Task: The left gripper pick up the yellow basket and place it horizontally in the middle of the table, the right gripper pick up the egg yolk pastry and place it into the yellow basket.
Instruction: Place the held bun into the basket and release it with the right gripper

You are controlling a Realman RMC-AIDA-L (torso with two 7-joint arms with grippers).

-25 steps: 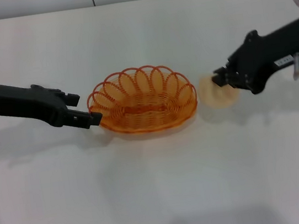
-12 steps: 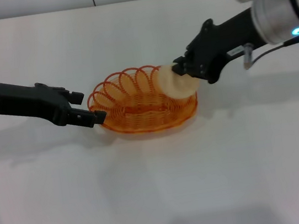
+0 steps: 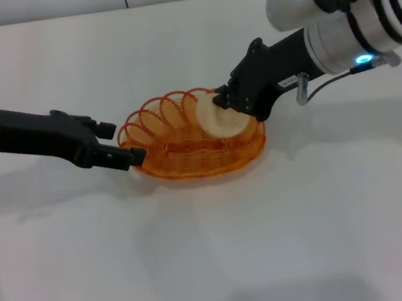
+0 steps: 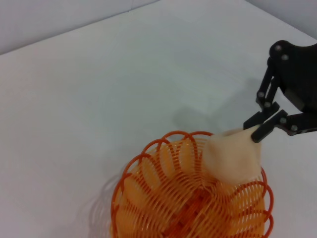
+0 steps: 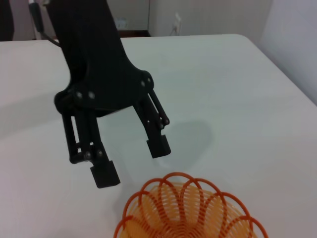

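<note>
The yellow basket (image 3: 185, 141) lies lengthwise across the middle of the white table (image 3: 215, 253). My left gripper (image 3: 121, 141) is open and empty, just off the basket's left rim. My right gripper (image 3: 222, 102) is shut on the egg yolk pastry (image 3: 218, 120) and holds it over the right part of the basket, just above the rim. The left wrist view shows the pastry (image 4: 232, 157) pinched by the right gripper (image 4: 261, 130) over the basket (image 4: 183, 203). The right wrist view shows the left gripper (image 5: 131, 161) with its fingers spread beside the basket's rim (image 5: 188, 210).
The white table spreads on all sides of the basket. A wall runs along the table's far edge (image 3: 165, 3). The right arm's silver-white section (image 3: 349, 32) reaches in from the upper right.
My right gripper has carried the pastry leftward, from just right of the basket to over the basket's right part. The left gripper has barely moved.
</note>
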